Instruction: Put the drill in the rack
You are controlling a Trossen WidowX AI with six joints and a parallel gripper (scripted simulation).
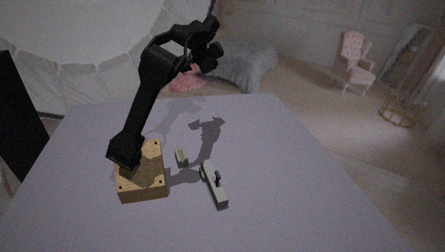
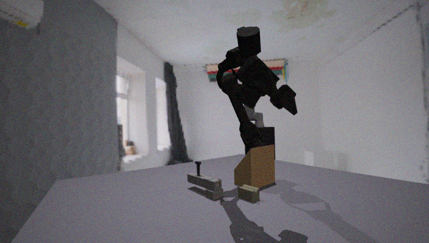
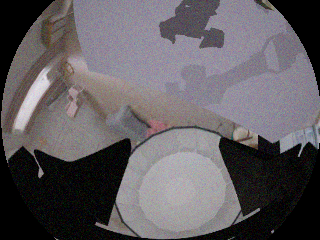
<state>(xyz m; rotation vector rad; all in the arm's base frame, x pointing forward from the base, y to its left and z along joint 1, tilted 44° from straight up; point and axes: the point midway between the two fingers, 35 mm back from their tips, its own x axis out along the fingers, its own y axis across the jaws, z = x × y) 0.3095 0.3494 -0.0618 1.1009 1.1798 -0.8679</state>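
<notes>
Wooden base block: at left in the top view, carrying the black arm.
Rack: small, grooved, right of the block on the tabletop; no drill lies in its groove.
Hand: raised high on the far side, fingers spread wide, gripping nothing.
Grey holder: a long bar right of the rack, running from far to near.
Drill: presumably seated in the holder; its body cannot be made out with certainty.
Key: dark and T-headed, upright at the right, projecting well above the holder; judged unpressed.
Progress: apparently none of the stages is complete. Pressing the key, drawing out the drill and laying it in the rack all remain.
Next stage: the hand must descend to the key, probably closing first to press squarely.
</notes>
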